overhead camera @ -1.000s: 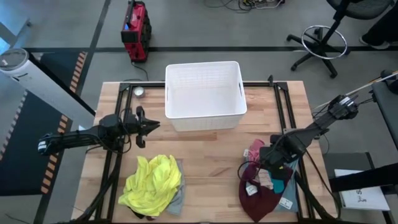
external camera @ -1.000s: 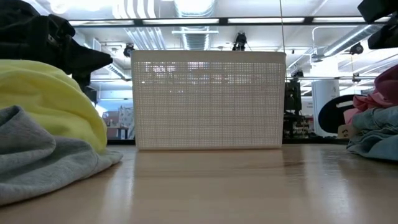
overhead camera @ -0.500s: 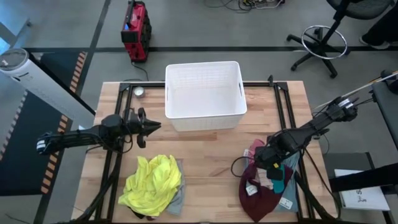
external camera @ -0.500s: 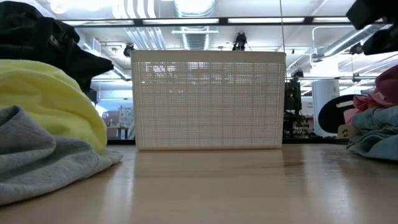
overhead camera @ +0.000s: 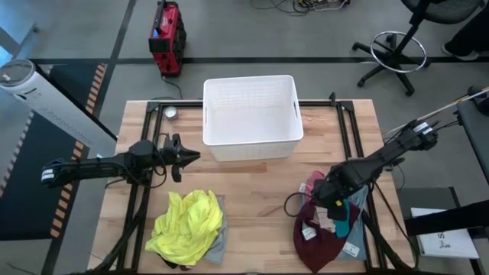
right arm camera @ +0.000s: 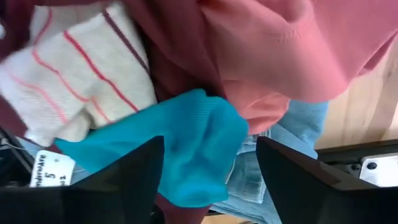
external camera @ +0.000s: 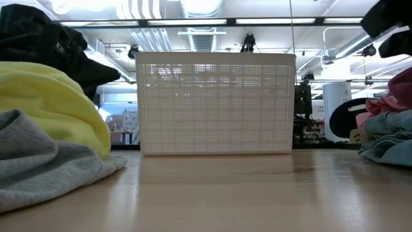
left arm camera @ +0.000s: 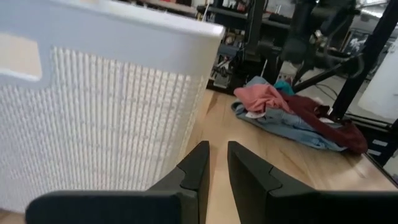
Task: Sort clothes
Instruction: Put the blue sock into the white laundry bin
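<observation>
My right gripper [overhead camera: 334,203] is open close over the right pile. Its two fingers stand on either side of a teal piece [right arm camera: 168,143]; whether they touch it I cannot tell. Around the teal piece lie a pink piece [right arm camera: 280,50], a white sock with red stripes [right arm camera: 81,74], a maroon piece [overhead camera: 317,244] and light blue jeans [right arm camera: 273,168]. A bright yellow top [overhead camera: 187,221] lies heaped on a grey piece [overhead camera: 218,244] at the near left. My left gripper [overhead camera: 191,156] is shut and empty, level above the table, pointing at the basket's near left corner [left arm camera: 124,112].
The white slatted basket [overhead camera: 252,141] stands at the far middle of the table. A small round object [overhead camera: 171,112] lies at the far left. Paper tags [overhead camera: 309,231] lie on the maroon piece. Bare wood [overhead camera: 260,206] lies between the two piles.
My right gripper has opened a little wider over the right pile. My left gripper has sunk slightly.
</observation>
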